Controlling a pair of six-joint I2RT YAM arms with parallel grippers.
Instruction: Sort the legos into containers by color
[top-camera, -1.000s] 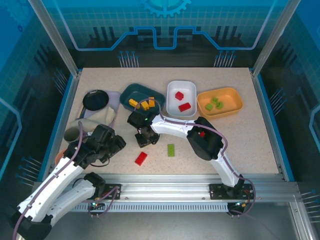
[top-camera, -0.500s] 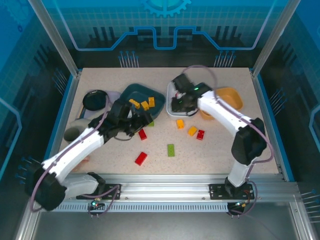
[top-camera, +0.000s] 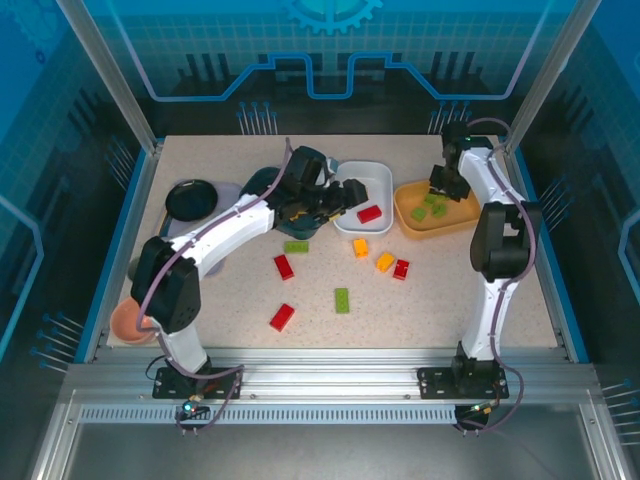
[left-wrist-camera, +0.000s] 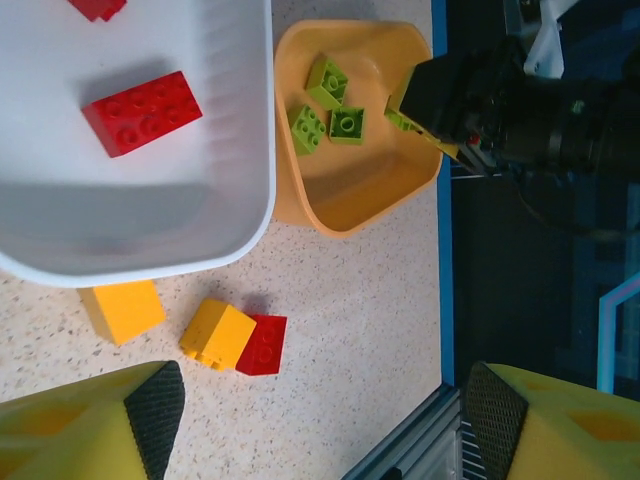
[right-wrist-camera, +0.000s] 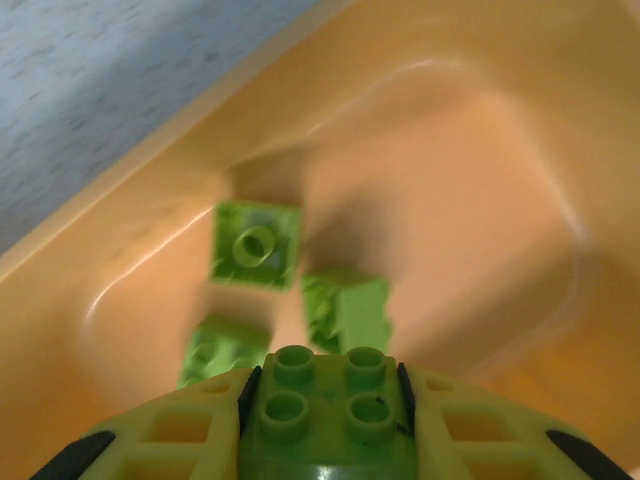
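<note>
My right gripper (top-camera: 440, 183) hangs over the orange tray (top-camera: 440, 228), shut on a green lego (right-wrist-camera: 325, 432). Below it in the right wrist view, three green legos (right-wrist-camera: 256, 243) lie in the orange tray (right-wrist-camera: 480, 150). My left gripper (top-camera: 340, 195) is open and holds nothing, at the left edge of the white tray (top-camera: 362, 166), which holds a red lego (top-camera: 369, 213). My left arm hides most of the dark teal tray (top-camera: 260, 180). Loose on the table are green (top-camera: 296, 246), red (top-camera: 284, 267), orange (top-camera: 360, 248) and other legos.
A black round dish (top-camera: 190, 200) sits at the back left and a pink bowl (top-camera: 130, 320) at the left edge. In the left wrist view, two yellow-orange bricks (left-wrist-camera: 218, 333) and a red one (left-wrist-camera: 262, 344) lie in front of the white tray (left-wrist-camera: 130, 200).
My right gripper has moved from the white tray to over the orange tray. My left gripper has swung from beside the teal tray to the white tray's left edge.
</note>
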